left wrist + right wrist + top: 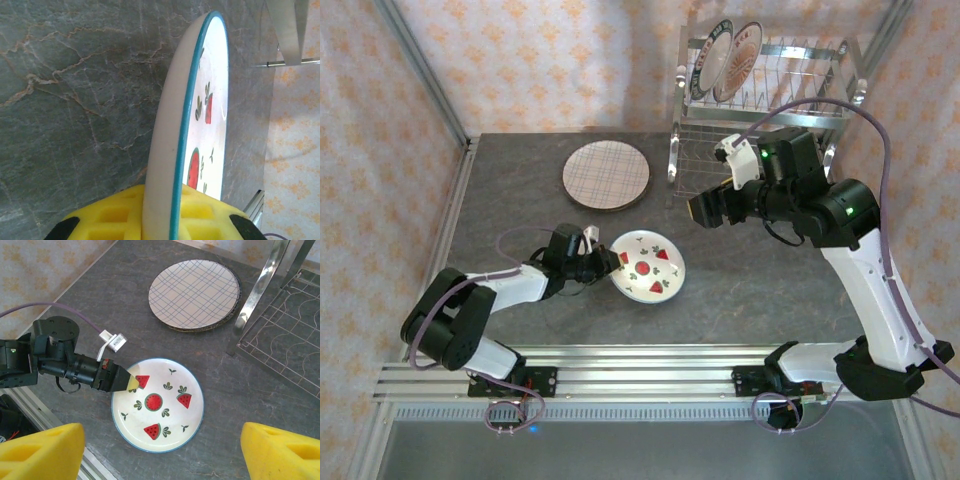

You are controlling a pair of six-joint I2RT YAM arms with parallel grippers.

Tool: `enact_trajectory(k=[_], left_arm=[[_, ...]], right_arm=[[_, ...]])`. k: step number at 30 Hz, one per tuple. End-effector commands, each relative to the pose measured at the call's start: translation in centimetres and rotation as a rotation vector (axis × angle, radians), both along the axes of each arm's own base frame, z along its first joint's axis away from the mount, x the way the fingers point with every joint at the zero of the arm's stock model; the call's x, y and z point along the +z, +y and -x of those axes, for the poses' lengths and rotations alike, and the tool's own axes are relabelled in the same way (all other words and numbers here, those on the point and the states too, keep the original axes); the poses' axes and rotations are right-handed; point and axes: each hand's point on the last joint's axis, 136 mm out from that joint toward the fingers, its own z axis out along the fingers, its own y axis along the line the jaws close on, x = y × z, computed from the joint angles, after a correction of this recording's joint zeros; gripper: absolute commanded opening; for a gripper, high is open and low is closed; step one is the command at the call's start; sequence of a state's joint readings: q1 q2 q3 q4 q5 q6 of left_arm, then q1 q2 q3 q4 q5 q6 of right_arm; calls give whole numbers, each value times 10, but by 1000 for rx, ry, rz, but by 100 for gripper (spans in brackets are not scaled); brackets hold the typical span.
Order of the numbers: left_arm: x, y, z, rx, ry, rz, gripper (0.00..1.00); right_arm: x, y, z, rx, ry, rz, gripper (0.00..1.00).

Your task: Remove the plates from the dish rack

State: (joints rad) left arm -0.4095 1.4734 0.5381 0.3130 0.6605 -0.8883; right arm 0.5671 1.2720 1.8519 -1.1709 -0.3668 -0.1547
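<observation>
Four plates (165, 430), one dish rack (760, 125).
Left claw (607, 262) pinches the watermelon plate (655, 272); right claw (705, 208) spread, two racked plates (725, 60) beyond, plaid plate (606, 175) leftward.

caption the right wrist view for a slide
Left gripper grips the watermelon plate by its rim, plaid plate beyond.

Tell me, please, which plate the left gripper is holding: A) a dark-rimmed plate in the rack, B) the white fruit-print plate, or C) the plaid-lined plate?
B: the left gripper clamps the rim of the fruit-print plate, while the plaid-lined plate lies apart on the table.
</observation>
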Motion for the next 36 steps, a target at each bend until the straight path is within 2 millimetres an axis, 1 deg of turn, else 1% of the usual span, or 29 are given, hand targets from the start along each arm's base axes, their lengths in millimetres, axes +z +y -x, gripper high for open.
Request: enact_trajectory(k=[1,7,13,19,21,36], left_arm=[[26,-5,-20,0,-135,58,0],[16,-3,-23,15,-132,44,0],[7,-4,-26,22,-123,43,0],[-5,-3,-25,16,-103,26,0],[-9,-3,-24,13,-95,22,4],[-32,6,-17,7,-21,-70,22]], right_arm=[[7,5,1,24,-27,-22,81],[4,11,5,55,-4,-42,81],[2,12,6,54,9,-48,81],[1,12,5,53,18,-41,81],[0,13,5,53,20,-39,81],[0,12,2,44,20,-32,81]])
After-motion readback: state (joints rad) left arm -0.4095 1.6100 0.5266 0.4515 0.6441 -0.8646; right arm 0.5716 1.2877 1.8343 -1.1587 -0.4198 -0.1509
